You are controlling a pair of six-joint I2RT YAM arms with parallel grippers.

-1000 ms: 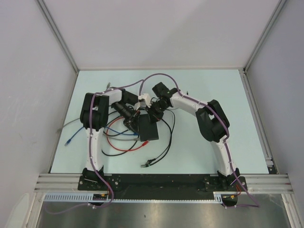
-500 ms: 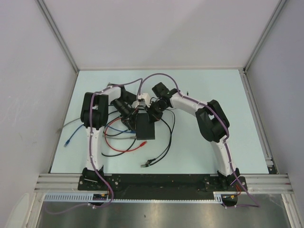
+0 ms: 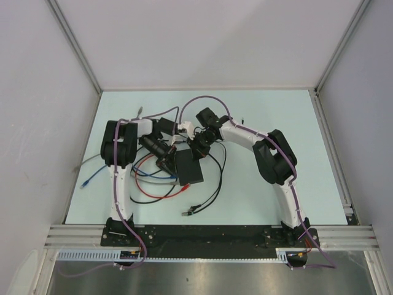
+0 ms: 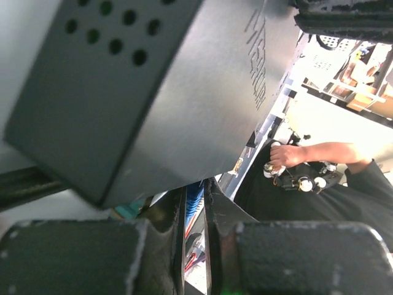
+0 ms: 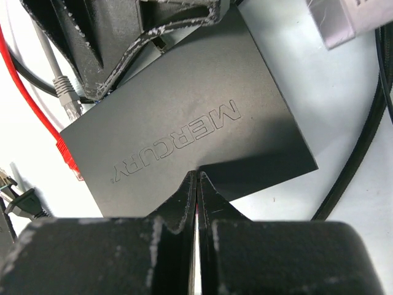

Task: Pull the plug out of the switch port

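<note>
Switch (image 5: 184, 141) flat between left fingers (image 5: 80, 37) and right fingers (image 5: 166, 233)

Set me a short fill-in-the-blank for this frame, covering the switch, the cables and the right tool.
1. The lettering on top of the switch reads ____.
2. The right tool, open or shut, is ____.
3. In the right wrist view, the cable running beside the grey plug is ____ in colour.
4. In the top view, the loose plug nearest the left edge of the table is ____ in colour.

Missing words: MERCURY; shut; red; blue.
</note>
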